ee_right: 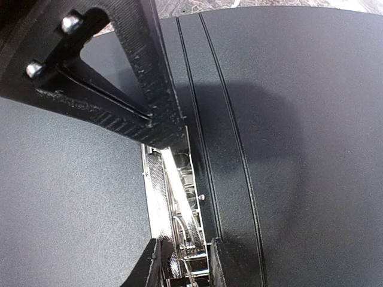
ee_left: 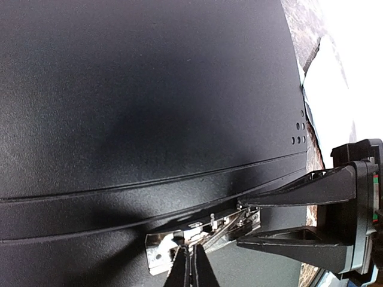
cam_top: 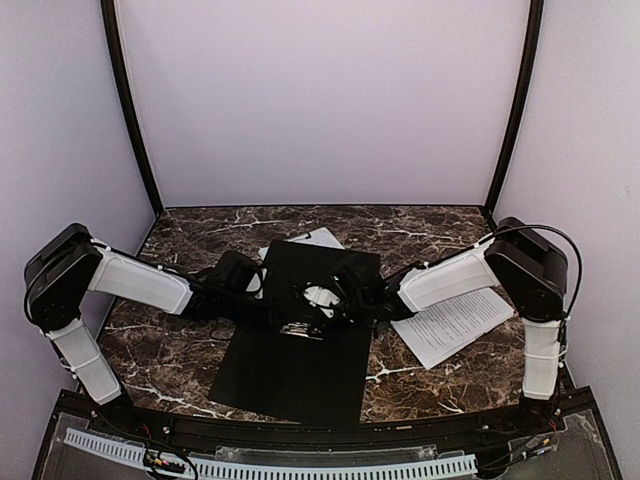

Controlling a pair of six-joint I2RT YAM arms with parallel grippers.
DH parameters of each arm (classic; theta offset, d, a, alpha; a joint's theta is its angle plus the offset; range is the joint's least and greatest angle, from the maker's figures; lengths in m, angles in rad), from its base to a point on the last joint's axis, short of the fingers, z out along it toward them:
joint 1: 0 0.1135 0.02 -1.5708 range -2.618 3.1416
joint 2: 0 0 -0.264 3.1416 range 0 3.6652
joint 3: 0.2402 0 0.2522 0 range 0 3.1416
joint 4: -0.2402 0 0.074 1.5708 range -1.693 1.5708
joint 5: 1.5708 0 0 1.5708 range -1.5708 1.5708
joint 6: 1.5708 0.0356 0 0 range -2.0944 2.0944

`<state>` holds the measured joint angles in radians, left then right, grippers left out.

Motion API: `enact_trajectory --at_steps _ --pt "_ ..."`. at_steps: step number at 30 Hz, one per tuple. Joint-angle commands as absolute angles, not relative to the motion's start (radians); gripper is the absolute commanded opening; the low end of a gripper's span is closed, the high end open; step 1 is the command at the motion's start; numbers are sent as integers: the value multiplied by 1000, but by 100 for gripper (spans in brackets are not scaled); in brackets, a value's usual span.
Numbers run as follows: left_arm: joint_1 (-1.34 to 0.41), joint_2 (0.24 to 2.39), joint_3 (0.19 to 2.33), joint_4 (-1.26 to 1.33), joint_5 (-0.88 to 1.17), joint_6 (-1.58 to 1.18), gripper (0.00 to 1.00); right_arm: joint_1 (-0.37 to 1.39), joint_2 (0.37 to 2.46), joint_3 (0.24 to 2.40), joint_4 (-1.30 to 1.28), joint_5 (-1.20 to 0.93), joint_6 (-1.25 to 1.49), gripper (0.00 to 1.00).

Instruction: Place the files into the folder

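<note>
Lying open beneath clenched left claw (ee_left: 190,256), folder (cam_top: 290,378); right claw (ee_right: 187,246) grasping its clip (ee_right: 177,179).

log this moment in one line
folder: open, flat | left tool: shut, at clip | right tool: gripping clip | paper: right of folder | second paper: beyond folder

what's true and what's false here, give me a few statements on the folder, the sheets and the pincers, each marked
1. The folder lies open with its black inside up. True.
2. Both sheets are already inside it. False: one sheet lies on the table to its right, under the right arm, and the second sheet shows beyond its far edge.
3. The left pincer is wide open. False: it is shut, tips at the metal clip.
4. The right pincer straddles the metal clip. True.
</note>
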<state>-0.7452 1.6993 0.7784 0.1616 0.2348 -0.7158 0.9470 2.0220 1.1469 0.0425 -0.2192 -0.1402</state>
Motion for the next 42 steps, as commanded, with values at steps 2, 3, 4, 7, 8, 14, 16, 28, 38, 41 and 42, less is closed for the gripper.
enact_trajectory --at_steps 2,3,4,7,8,14,16,28,38,41,42 --pt "-759 1681 766 -134 230 -693 1 927 2112 1088 -182 -71 -104 10" --pt "-759 1671 783 -133 225 -690 1 927 2102 1088 -182 -84 -109 12" --pt "-759 1665 793 -132 208 -687 1 927 2084 1090 -181 -100 -116 14" --pt "-758 1644 843 -142 171 -673 1 926 2023 1096 -167 -167 -141 26" --pt "-759 1640 852 -149 151 -667 1 926 2003 1097 -157 -192 -147 32" --pt "-763 1634 901 -134 126 -647 1 925 1901 1123 -120 -284 -137 50" --pt "-769 1631 914 -129 121 -631 3 922 1875 1115 -111 -297 -121 52" --pt "-823 1704 1001 -17 253 -577 25 876 1718 940 -98 -215 -28 51" --pt "-957 1908 1250 -62 285 -465 29 825 1608 821 -125 -153 74 51" --pt "-988 1952 1319 -113 259 -410 30 819 1587 807 -147 -124 104 52" --pt "-991 1952 1324 -129 240 -402 30 815 1581 804 -163 -110 117 52"
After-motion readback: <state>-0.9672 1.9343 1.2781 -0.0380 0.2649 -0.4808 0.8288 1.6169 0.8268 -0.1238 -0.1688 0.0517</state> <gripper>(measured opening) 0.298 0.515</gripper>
